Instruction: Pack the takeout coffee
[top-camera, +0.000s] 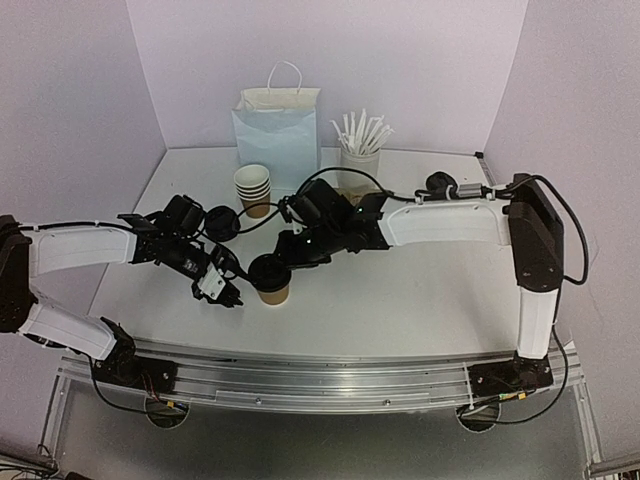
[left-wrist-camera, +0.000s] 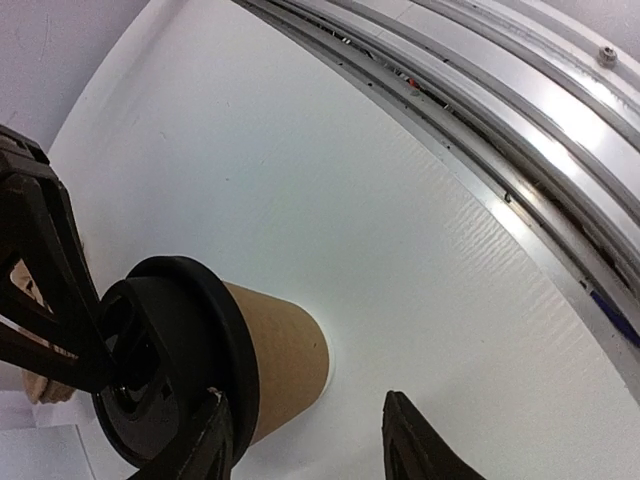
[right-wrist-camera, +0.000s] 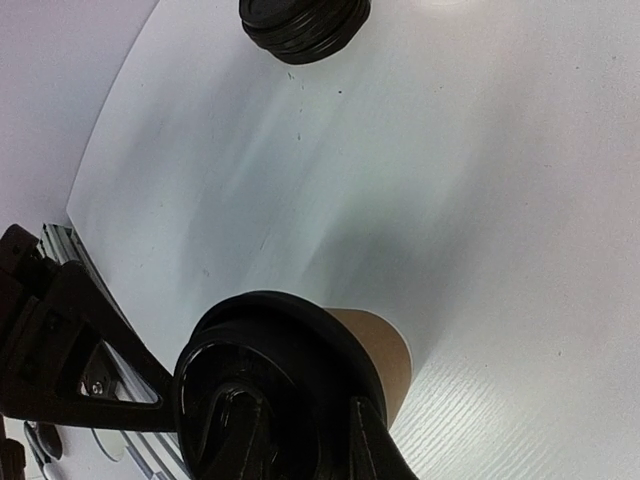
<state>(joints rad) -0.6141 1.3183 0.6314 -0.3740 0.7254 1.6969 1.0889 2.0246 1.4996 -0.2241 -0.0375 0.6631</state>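
A brown paper cup stands at the front middle of the table with a black lid on top. My right gripper reaches in from the right, shut on the lid's rim; one finger lies on the lid top, the other at its edge. My left gripper sits just left of the cup, open and empty, with the cup beside its left finger. A stack of brown cups stands at the back. The carrier does not show.
A stack of black lids lies left of the cup stack, also seen in the right wrist view. A white handled bag and a white cup of sticks stand at the back. The metal rail runs along the table's near edge.
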